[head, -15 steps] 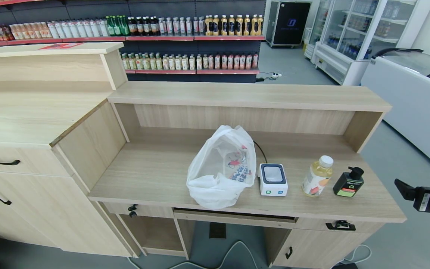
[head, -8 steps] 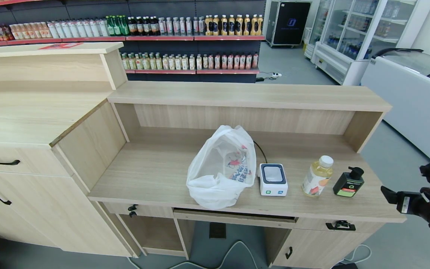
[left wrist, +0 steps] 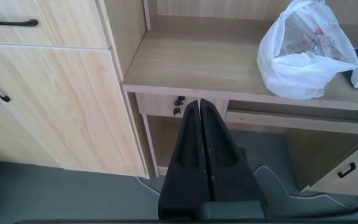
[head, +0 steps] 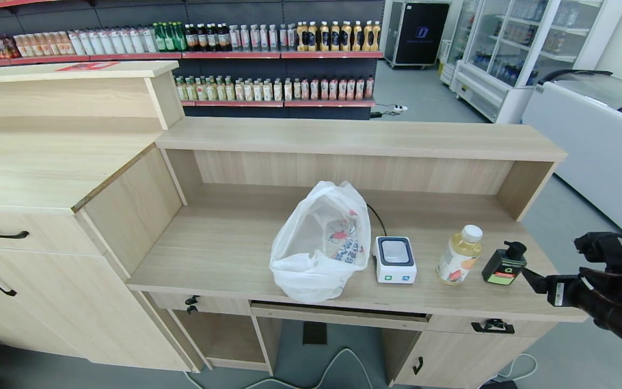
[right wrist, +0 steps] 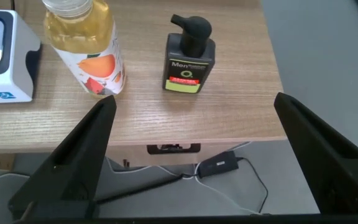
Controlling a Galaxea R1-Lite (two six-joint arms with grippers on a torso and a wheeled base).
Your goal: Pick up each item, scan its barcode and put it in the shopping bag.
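Note:
On the wooden counter [head: 224, 243] a white shopping bag [head: 319, 243] stands open, with a white barcode scanner [head: 395, 259] just right of it. Further right stand a yellow juice bottle [head: 459, 255] and a black pump bottle [head: 504, 263]. My right gripper [head: 555, 255] is open at the counter's right end, just right of the pump bottle and holding nothing. From the right wrist, the pump bottle [right wrist: 189, 59] and juice bottle [right wrist: 86, 46] lie ahead of the spread right gripper [right wrist: 196, 102]. My left gripper [left wrist: 199, 102] is shut and empty, raised in front of the counter, left of the bag [left wrist: 303, 50].
A raised shelf [head: 359, 138] runs along the counter's back, with a taller cabinet [head: 46, 162] on the left. The scanner's cable [head: 378, 216] trails behind the bag. Drinks shelves [head: 268, 59] and fridges [head: 505, 48] stand across the aisle. Bare counter lies left of the bag.
My right gripper has moved left from beyond the counter's right end to just beside the black pump bottle, still open. The objects on the counter have not moved.

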